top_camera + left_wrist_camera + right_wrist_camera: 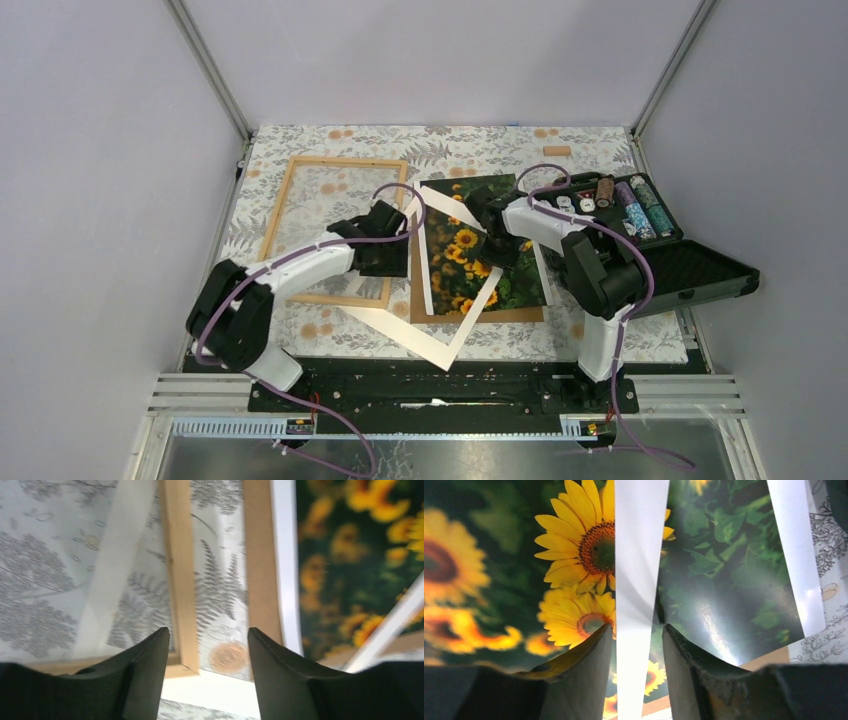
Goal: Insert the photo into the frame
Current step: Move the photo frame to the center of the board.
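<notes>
The sunflower photo [462,245] lies on a brown backing board [500,315] at the table's middle, with a white mat [400,330] lying askew across it. The light wood frame [345,160] lies flat to its left. My left gripper [395,238] is open above the frame's near right corner; in the left wrist view [207,630] the frame rail [177,570] runs between the fingers. My right gripper [495,245] is low over the photo [574,545]; it is open [638,626], and a strip of the mat [639,555] runs between the fingers.
An open black case [690,270] with several rolls stands at the right, close to the right arm. A small wooden block [557,151] lies at the back. The table has a fern-print cover [600,335]. Grey walls close in on both sides.
</notes>
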Robot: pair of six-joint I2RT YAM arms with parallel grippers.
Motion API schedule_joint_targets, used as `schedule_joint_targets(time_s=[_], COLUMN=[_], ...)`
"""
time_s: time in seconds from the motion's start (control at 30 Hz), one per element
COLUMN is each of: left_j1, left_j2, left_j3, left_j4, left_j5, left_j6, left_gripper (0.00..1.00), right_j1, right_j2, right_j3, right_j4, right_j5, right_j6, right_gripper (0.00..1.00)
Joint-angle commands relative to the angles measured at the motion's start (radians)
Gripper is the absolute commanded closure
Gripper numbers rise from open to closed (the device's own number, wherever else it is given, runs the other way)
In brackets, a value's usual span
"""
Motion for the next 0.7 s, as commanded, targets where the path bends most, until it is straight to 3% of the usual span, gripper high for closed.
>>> schedule_joint_targets(time_s=[0.0, 0.07, 0.13, 0.23, 0.3, 0.47, 0.67], left_j1=[-0.056, -0.105, -0.133, -0.151, -0.161, -0.182, -0.203], left_j2=[-0.147, -0.188, -0.200, -0.189, -0.174, -0.194, -0.248], left_j3=[-0.004, -0.019, -0.057, -0.149, -0.209, -0.357, -0.469], left_j4=[0.027, 0.061, 0.131, 0.295, 0.373, 0.523, 0.542], left_j5=[0.170, 0.290, 0.445, 0.602, 0.637, 0.674, 0.635], left_j6=[-0.002, -0.016, -0.063, -0.175, -0.230, -0.333, -0.361], left_gripper=[0.29, 0.19, 0.18, 0.21, 0.24, 0.40, 0.46], right_j1=[0.010, 0.010, 0.016, 0.052, 0.103, 0.187, 0.197], right_j2=[-0.104, -0.172, -0.270, -0.382, -0.427, -0.573, -0.625], right_j3=[-0.022, -0.061, -0.158, -0.291, -0.353, -0.607, -0.723], right_j4=[-0.046, -0.007, 0.097, 0.156, 0.189, 0.522, 0.639], right_j5=[0.006, -0.070, -0.220, -0.410, -0.452, -0.506, -0.462], right_j6=[-0.088, -0.184, -0.284, -0.306, -0.248, 0.013, 0.078], right_gripper=[0.45, 0.33, 0.22, 0.15, 0.14, 0.16, 0.26])
